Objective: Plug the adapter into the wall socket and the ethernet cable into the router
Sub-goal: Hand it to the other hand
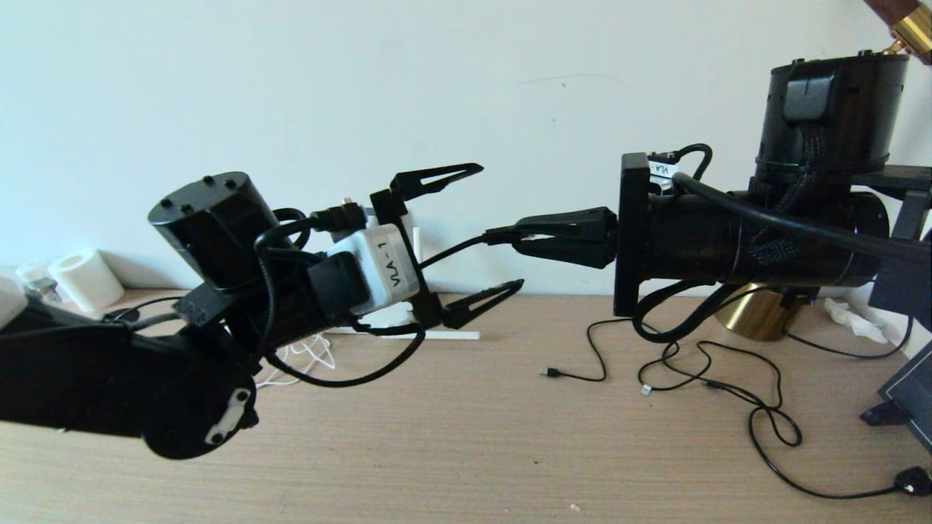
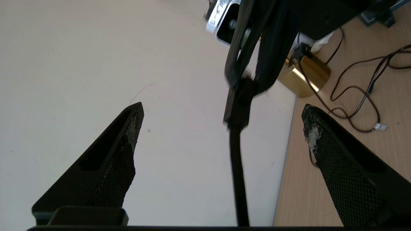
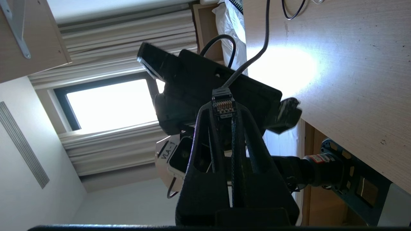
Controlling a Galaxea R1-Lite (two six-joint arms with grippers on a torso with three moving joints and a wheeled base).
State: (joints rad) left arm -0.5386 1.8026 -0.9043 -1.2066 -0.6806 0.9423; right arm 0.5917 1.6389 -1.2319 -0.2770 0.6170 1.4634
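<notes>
My right gripper (image 1: 510, 236) is clamped on the ethernet cable (image 1: 455, 252) at its connector (image 3: 222, 103), raised above the table (image 1: 466, 437). My left gripper (image 1: 491, 229) faces it, fingers spread wide, holding nothing.

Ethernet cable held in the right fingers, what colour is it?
Black, seen best in the right wrist view: ethernet cable, pinched by the right gripper.

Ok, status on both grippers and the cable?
Right gripper shut on ethernet cable, held above the table. Left gripper open, facing it, empty. Router, socket not in view.
</notes>
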